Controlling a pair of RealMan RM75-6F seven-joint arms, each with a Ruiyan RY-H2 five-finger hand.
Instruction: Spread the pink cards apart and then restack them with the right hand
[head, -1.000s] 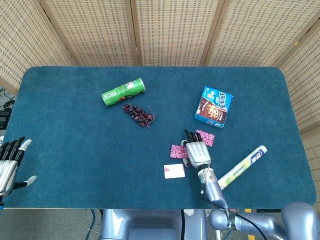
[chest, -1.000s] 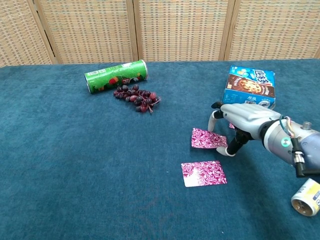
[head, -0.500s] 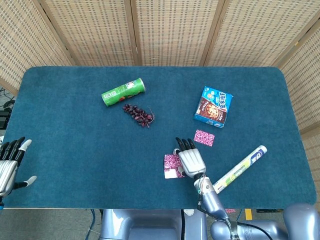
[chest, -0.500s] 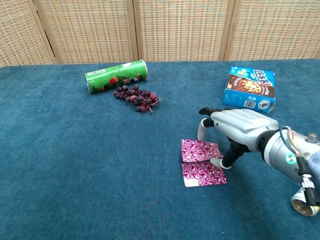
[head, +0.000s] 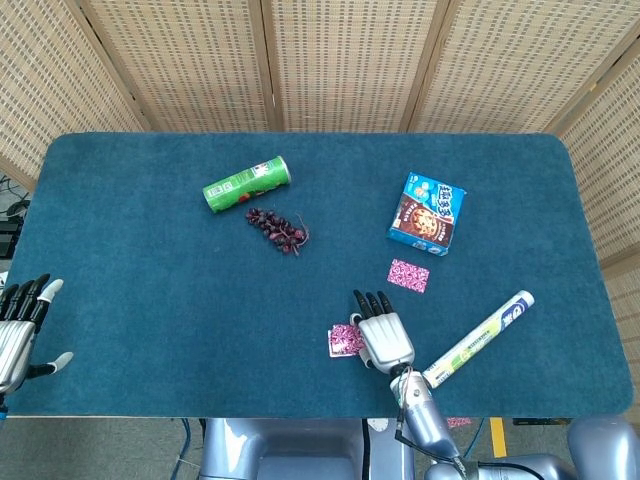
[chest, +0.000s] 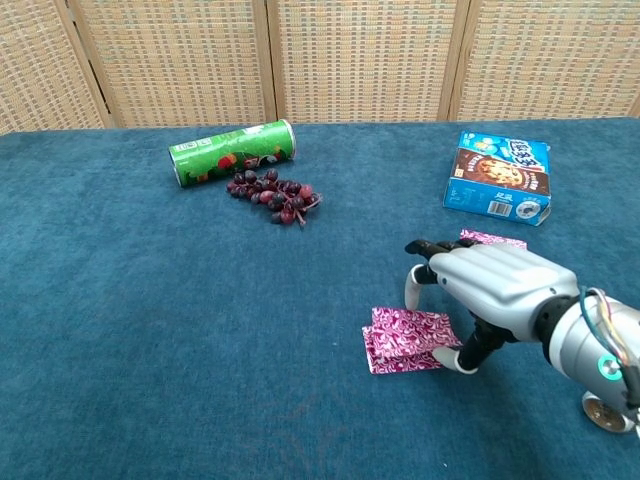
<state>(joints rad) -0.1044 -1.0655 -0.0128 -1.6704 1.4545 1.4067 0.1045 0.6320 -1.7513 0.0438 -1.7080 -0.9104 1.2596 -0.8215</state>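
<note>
Two pink patterned cards (chest: 408, 340) lie overlapped on the blue cloth near the front, the upper one shifted slightly back and right of the lower. My right hand (chest: 492, 294) arches over their right side, thumb tip down by their right edge and a fingertip near their back edge; it holds the upper card between thumb and finger. From the head view the hand (head: 383, 335) covers only the right edge of the pair (head: 344, 338). A third pink card (head: 408, 275) (chest: 492, 238) lies alone farther back, below the cookie box. My left hand (head: 20, 328) hovers over the table's front left corner, fingers spread, holding nothing.
A green can (head: 247, 184) lies on its side with dark grapes (head: 277, 229) beside it at the back left. A blue cookie box (head: 427, 212) sits at the back right. A white and yellow tube (head: 478, 334) lies diagonally right of my right hand.
My right hand has slid one pink card forward and left until it overlaps the card near the front. The third card, earlier beside the hand, is left behind in the open.
</note>
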